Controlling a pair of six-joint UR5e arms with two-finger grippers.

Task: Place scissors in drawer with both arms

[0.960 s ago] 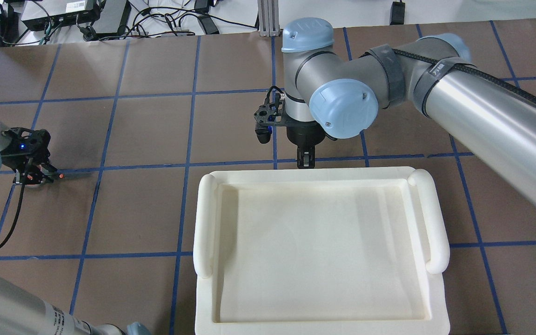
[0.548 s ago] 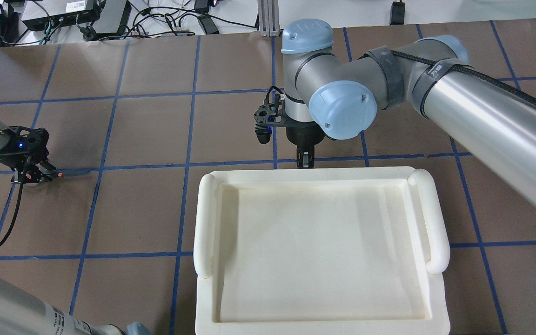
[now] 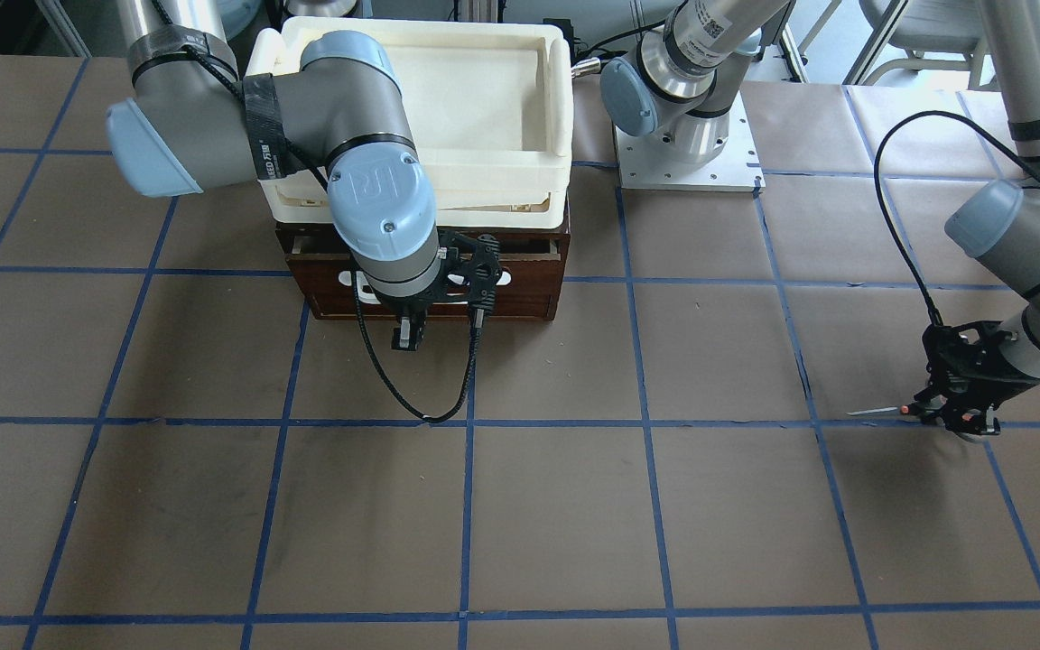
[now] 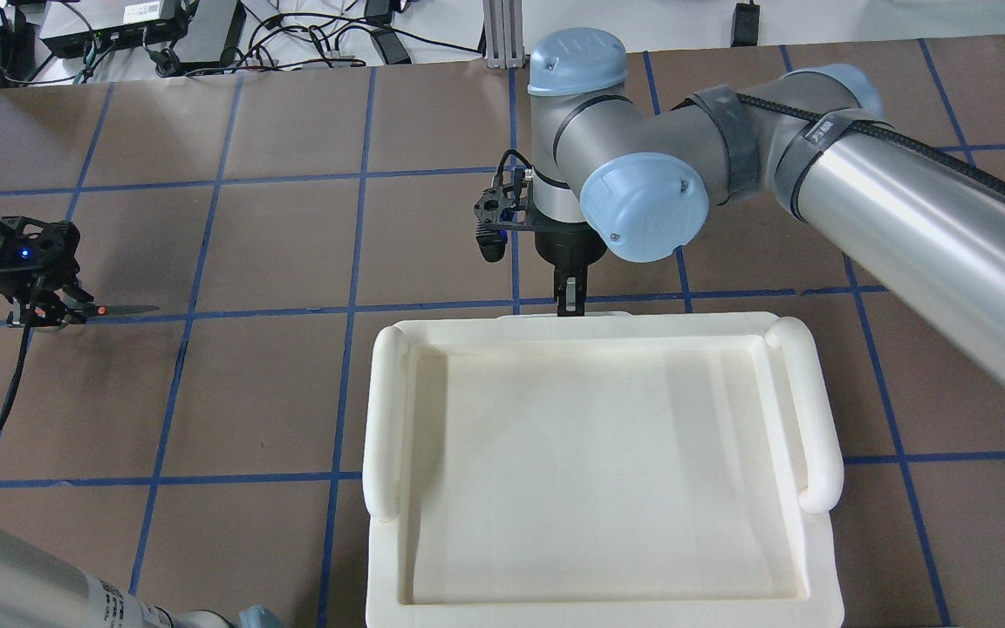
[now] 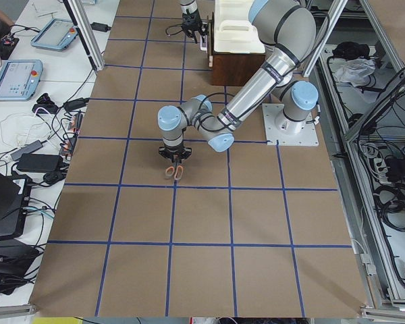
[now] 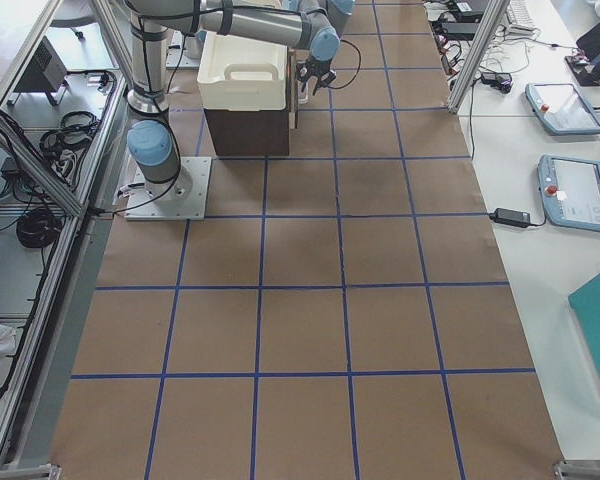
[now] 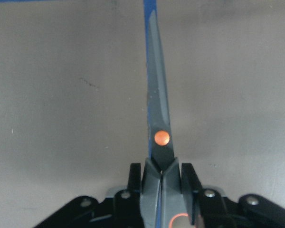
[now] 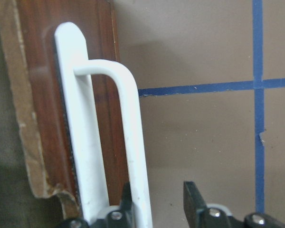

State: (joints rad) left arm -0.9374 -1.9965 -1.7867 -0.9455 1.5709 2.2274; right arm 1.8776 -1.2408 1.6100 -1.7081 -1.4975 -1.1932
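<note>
The scissors (image 4: pixel 119 309) have grey handles, an orange pivot dot and slim dark blades that point toward the table's middle. My left gripper (image 4: pixel 53 311) is shut on them just behind the pivot and holds them low over the table at the far left; the left wrist view shows the scissors (image 7: pixel 159 118) clamped between the fingers (image 7: pixel 135 178). The dark brown drawer (image 3: pixel 520 271) sits under the cream tray. My right gripper (image 8: pixel 156 194) is open, with the white bar handle (image 8: pixel 128 118) between its fingers, against the one nearer the drawer front.
The cream-white plastic tray (image 4: pixel 389 410) lies on top of the wooden drawer unit and hides most of it from above. A black cable (image 3: pixel 412 397) hangs in a loop at the right wrist, above the table. The left arm's base plate (image 3: pixel 687 153) stands beside the unit.
My left gripper has risen and shifted further left with the scissors. My right gripper has moved slightly away from the robot, and a strip of white handle now shows past the tray's far edge.
</note>
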